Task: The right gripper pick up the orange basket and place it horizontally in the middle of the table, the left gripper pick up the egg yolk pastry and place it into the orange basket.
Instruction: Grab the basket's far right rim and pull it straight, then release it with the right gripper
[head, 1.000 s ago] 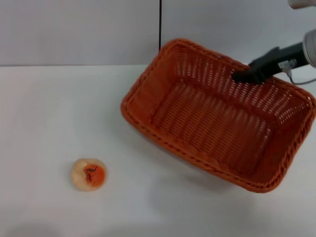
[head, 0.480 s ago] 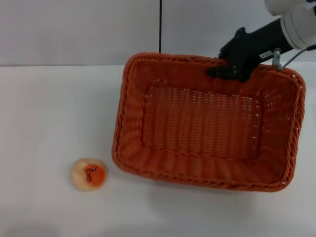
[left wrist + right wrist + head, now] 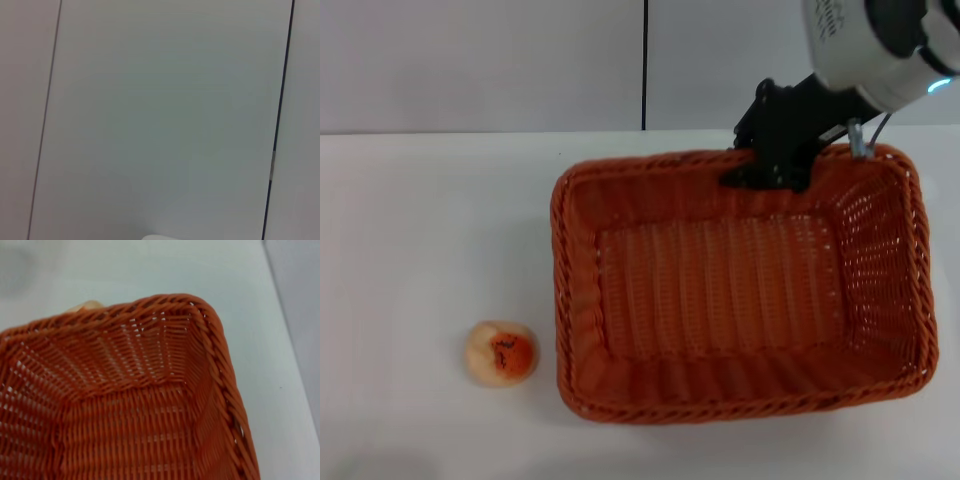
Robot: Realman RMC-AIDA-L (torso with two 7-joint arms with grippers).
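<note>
The orange basket lies lengthwise across the white table, right of centre, its open side up. My right gripper is shut on the middle of the basket's far rim, coming in from the upper right. In the right wrist view the basket's woven inside and one corner fill the picture. The egg yolk pastry sits on the table to the left of the basket, near the front edge, a short gap away from it. A sliver of the pastry peeks over the rim in the right wrist view. My left gripper is out of view.
A grey panelled wall with a dark vertical seam stands behind the table. The left wrist view shows only the wall panels. Bare tabletop stretches over the left half, around the pastry.
The basket has swung from a tilted, diagonal pose to lying level and lengthwise, and has come toward the table's middle. The right gripper moved left and slightly up with it. The pastry stayed put.
</note>
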